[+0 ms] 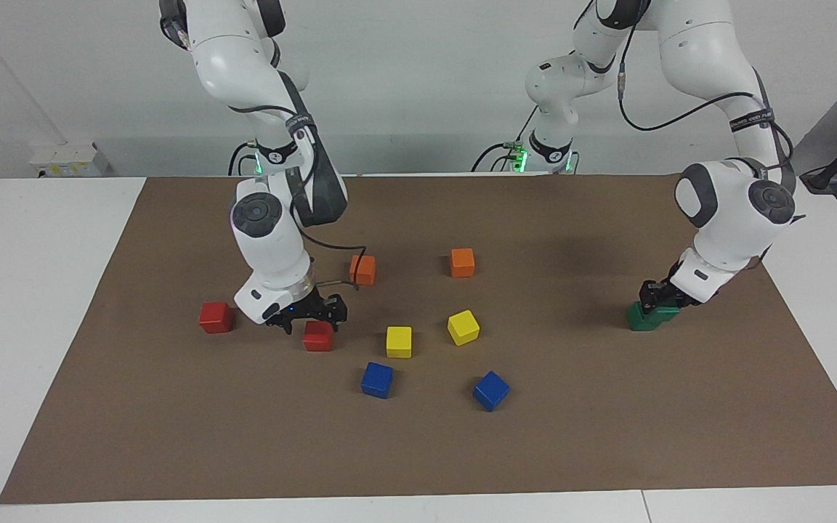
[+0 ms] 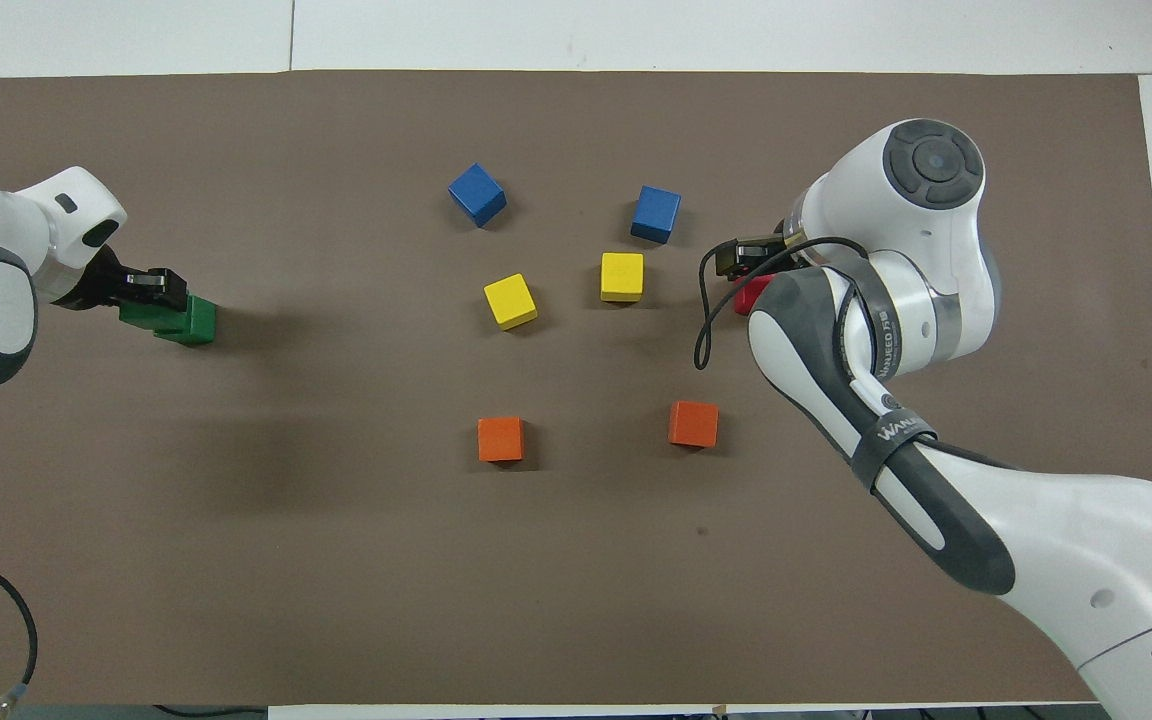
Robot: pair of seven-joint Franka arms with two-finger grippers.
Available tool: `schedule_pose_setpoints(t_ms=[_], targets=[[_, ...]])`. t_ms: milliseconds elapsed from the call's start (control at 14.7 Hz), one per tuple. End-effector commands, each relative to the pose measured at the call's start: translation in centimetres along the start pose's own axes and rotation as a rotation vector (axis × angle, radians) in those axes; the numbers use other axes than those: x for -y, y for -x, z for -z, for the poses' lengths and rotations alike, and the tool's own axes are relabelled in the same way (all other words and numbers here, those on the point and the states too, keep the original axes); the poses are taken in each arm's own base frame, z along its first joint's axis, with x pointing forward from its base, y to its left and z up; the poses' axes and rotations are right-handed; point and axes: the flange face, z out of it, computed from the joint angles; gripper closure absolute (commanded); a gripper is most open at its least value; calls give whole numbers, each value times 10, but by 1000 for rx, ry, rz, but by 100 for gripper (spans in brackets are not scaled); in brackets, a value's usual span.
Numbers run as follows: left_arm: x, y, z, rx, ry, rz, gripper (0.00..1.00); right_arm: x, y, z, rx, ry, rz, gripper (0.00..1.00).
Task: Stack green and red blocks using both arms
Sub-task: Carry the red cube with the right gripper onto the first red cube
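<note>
One red block (image 1: pixel 318 336) (image 2: pixel 748 296) lies on the brown mat, partly hidden under the right arm in the overhead view. My right gripper (image 1: pixel 311 319) (image 2: pixel 744 260) hangs open just over it, on the side away from the robots. The second red block (image 1: pixel 216 317) sits toward the right arm's end, hidden from overhead. At the left arm's end, my left gripper (image 1: pixel 655 296) (image 2: pixel 150 288) is shut on a green block (image 1: pixel 669 312) (image 2: pixel 139 314). That block touches the second green block (image 1: pixel 641 318) (image 2: pixel 199 321). I cannot tell whether it sits squarely on it.
Two orange cubes (image 1: pixel 363 269) (image 1: pixel 462 262) lie nearer to the robots than the red blocks. Two yellow cubes (image 1: pixel 399 341) (image 1: pixel 463 327) sit mid-mat, and two blue cubes (image 1: pixel 377 380) (image 1: pixel 491 391) lie farther out. White tabletop (image 1: pixel 41 290) borders the mat.
</note>
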Motion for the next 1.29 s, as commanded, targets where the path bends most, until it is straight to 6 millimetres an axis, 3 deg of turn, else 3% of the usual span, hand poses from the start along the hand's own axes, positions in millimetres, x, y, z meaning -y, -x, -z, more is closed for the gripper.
schedule_pose_setpoints(t_ms=[0, 204, 408, 545, 613, 681, 749, 953, 1225], targets=[[3, 4, -4, -10, -3, -14, 100, -1, 7, -8, -1, -16, -28, 0], [1, 4, -5, -10, -4, -17, 100, -2, 12, -22, -5, -18, -30, 0], [1, 5, -7, -8, -4, -16, 99, -1, 12, -23, -5, -18, -30, 0], [1, 5, -7, -8, -4, -16, 89, 0, 13, -30, 6, -16, -32, 0], [0, 4, -7, -10, -4, -18, 64, 4, 16, -37, 8, -16, -37, 0], [0, 5, -7, -11, -4, -16, 25, 8, 18, -40, 1, -18, -34, 0], [1, 4, -7, -16, -5, -16, 0, 9, 20, -46, 1, -18, -35, 0], [0, 4, -7, -16, -5, -16, 0, 7, 19, -52, 1, -19, -38, 5], [1, 5, -6, -14, -5, -16, 0, -8, 16, -50, 8, -15, -49, 35]])
